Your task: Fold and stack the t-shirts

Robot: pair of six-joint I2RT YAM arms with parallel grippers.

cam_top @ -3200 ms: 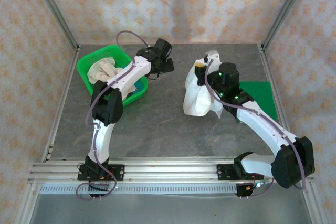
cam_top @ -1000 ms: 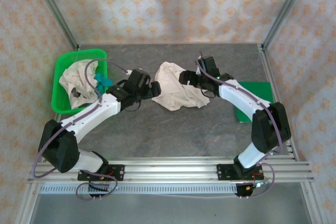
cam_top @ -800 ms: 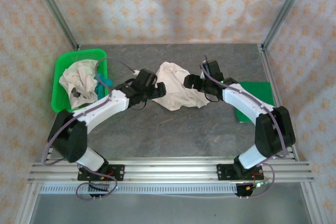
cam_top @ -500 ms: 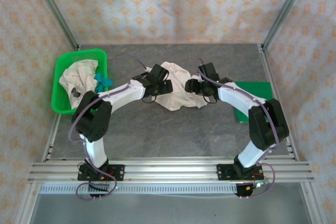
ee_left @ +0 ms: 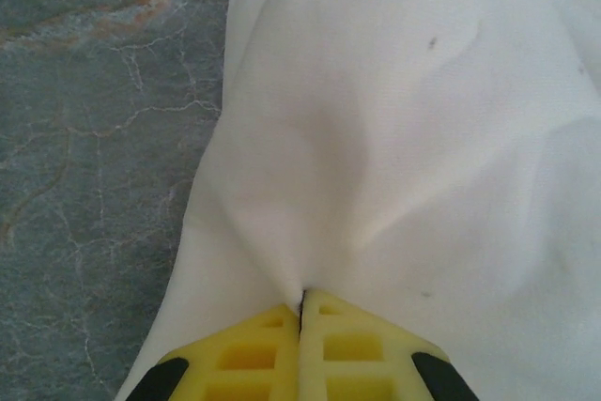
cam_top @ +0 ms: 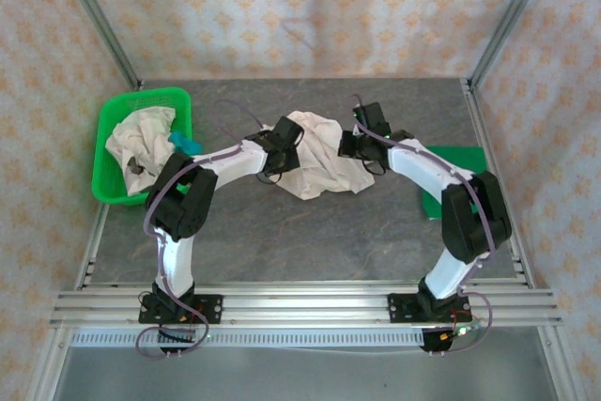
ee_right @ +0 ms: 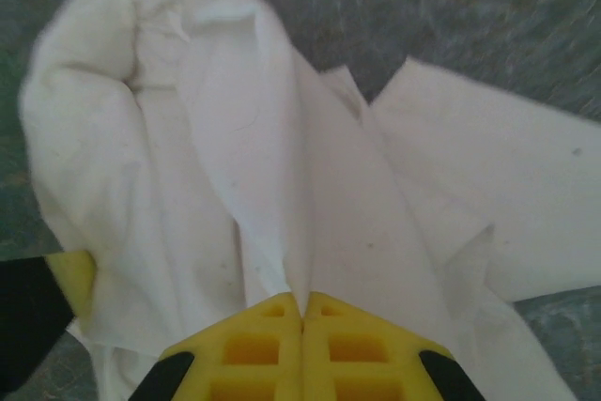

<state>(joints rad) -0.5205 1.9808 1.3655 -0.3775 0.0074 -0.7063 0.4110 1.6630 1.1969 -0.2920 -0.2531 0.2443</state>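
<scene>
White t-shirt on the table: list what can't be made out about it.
- Top external: the white t-shirt is crumpled, so its own folds hide collar and sleeves.
- Left wrist: the left gripper covers the pinched fold; cloth runs off the frame edges.
- Right wrist: blur hides fabric detail beyond the right gripper.

Both arms reach in toward mid-table, elbows bent outward, forearms angled at each other, wrists tipped down. Left gripper (cam_top: 281, 145): jaws closed, yellow fingers (ee_left: 249, 359) pressed together, pinching a fold of the cream t-shirt (cam_top: 321, 164). Right gripper (cam_top: 350, 145): jaws closed too, yellow fingers (ee_right: 357, 349) touching, nipping the same shirt's opposite side. Grippers near each other, apart.
</scene>
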